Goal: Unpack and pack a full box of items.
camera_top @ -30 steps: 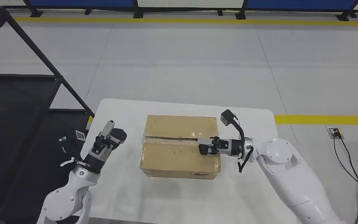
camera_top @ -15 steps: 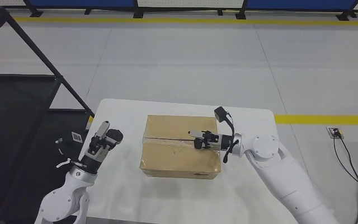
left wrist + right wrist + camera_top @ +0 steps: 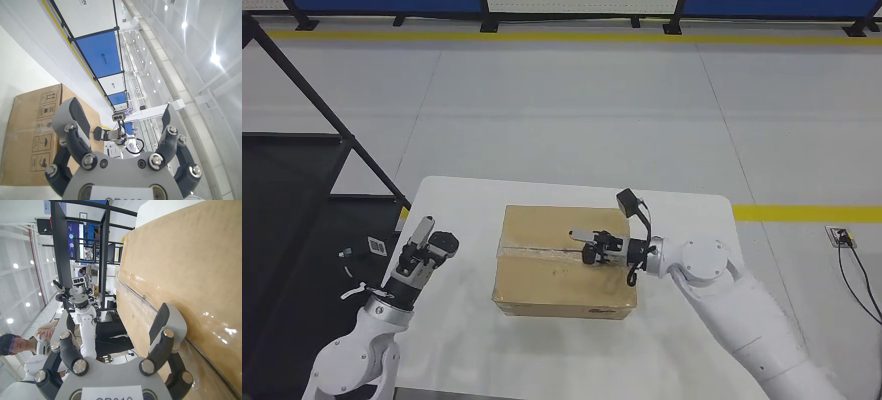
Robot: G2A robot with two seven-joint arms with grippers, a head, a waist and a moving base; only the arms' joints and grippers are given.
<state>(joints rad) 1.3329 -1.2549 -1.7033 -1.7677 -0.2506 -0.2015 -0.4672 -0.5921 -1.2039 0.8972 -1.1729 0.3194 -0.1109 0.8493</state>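
When you look down from the top, a brown box [image 3: 564, 262] sits shut in the middle of the white counter [image 3: 692, 215]. A strip of tape [image 3: 537, 249] runs along the line where its two top flaps meet. The right gripper [image 3: 582, 247] is over the top of the box, right at that line, with its fingers spread. The left gripper [image 3: 437, 232] is off to the left of the box, well apart from it, and holds nothing.

From the left wrist, the left gripper [image 3: 121, 111] is wide open, with nothing between its fingers. The box [image 3: 24, 132] stands near it, and the side with little black signs faces this way. Farther off, the right gripper [image 3: 97, 133] is at the box top.

From the right wrist, the right gripper [image 3: 115, 319] is wide open too and holds nothing. One finger [image 3: 160, 321] lies close against the box top, just beside the shiny tape [image 3: 136, 306]. I cannot tell if it touches. The other finger is out in the air, apart from the box. Far away, the left gripper [image 3: 73, 289] is open as well.
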